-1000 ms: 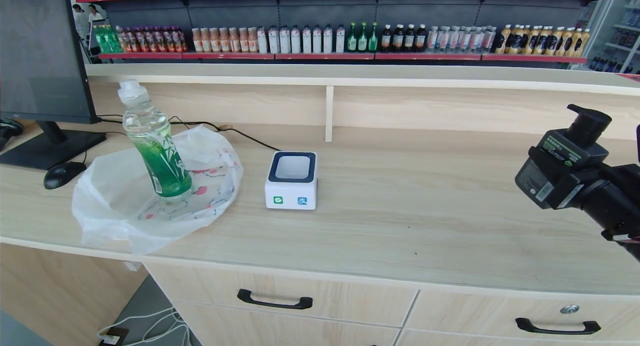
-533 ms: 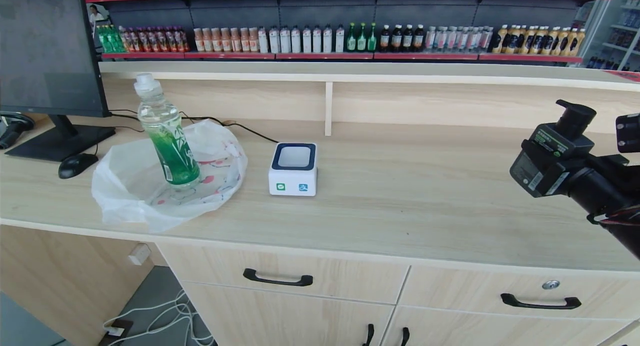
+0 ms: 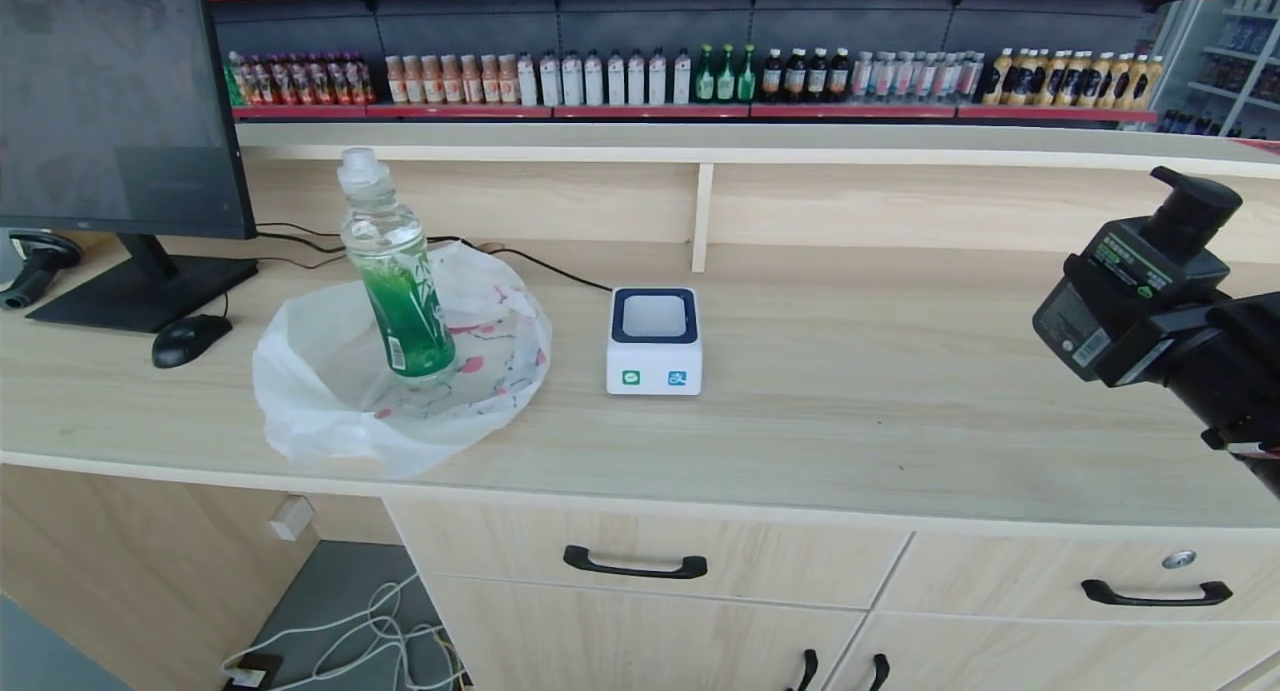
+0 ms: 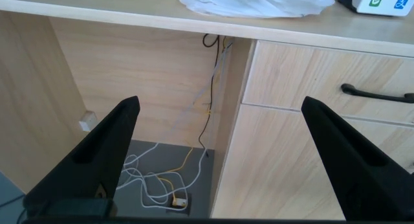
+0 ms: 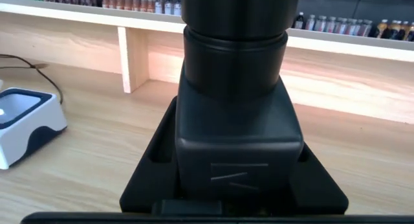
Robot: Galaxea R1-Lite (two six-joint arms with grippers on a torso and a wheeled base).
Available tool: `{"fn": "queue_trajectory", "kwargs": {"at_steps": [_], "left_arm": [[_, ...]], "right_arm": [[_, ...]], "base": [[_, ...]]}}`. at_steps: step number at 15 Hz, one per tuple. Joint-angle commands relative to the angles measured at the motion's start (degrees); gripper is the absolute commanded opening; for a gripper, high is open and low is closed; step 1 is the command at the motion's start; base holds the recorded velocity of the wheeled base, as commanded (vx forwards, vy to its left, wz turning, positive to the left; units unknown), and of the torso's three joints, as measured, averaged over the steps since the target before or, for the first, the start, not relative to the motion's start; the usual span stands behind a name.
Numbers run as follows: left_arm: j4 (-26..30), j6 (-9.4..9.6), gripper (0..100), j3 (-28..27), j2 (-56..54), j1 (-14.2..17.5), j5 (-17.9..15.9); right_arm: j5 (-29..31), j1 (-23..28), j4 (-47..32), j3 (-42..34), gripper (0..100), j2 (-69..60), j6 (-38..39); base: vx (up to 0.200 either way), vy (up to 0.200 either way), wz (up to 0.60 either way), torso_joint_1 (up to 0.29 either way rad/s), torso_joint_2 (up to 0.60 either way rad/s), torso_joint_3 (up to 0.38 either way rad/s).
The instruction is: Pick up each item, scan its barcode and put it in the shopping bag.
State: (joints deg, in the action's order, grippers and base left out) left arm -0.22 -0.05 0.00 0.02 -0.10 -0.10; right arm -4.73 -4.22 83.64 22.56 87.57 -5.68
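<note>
Holding a black bottle [image 3: 1130, 291] right of the scanner [image 3: 654, 341]

Head view: the right jaws pinch the black bottle above the surface [image 3: 900, 431], well right of the scanner. A green bottle [image 3: 395, 271] stands upright in the shopping bag [image 3: 320, 411] just left of the scanner.
Left wrist view: the left jaws are spread wide, higher than the scanner, facing a drawer [image 4: 304, 75].
Right wrist view: the black bottle sits clamped.

There is room over the counter [image 3: 880, 421] right of the scanner [image 3: 654, 341], up to the black bottle [image 3: 1130, 291]. Left of the scanner, the green bottle [image 3: 397, 281] and the bag [image 3: 320, 411] block the way.
</note>
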Motion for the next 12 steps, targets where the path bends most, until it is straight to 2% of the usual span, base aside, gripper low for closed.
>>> {"fn": "queue_trajectory", "kwargs": {"at_steps": [1,3,5,12], "left_arm": [[-0.04,-0.04,100,0.00,-0.02,0.01,0.01],[-0.04,-0.04,100,0.00,-0.02,0.01,0.01],[-0.04,0.05,100,0.00,-0.02,0.01,0.01],[-0.04,-0.13,100,0.00,-0.02,0.01,0.01]], "right_arm": [[0.42,-0.09,0.30,-0.42,0,-0.55,-0.03],[0.07,-0.35,-0.23,0.11,0,-0.29,-0.12],[-0.10,-3.52,-1.29,1.43,0,-0.55,0.14],[2.09,-3.52,0.47,-1.56,0,-2.05,0.58]], "base": [[0.000,0.200,0.00,0.007,0.00,-0.002],[0.000,0.200,0.00,0.002,0.00,0.002],[0.000,0.200,0.00,0.005,0.00,0.000],[0.000,0.200,0.00,0.003,0.00,0.001]]}}
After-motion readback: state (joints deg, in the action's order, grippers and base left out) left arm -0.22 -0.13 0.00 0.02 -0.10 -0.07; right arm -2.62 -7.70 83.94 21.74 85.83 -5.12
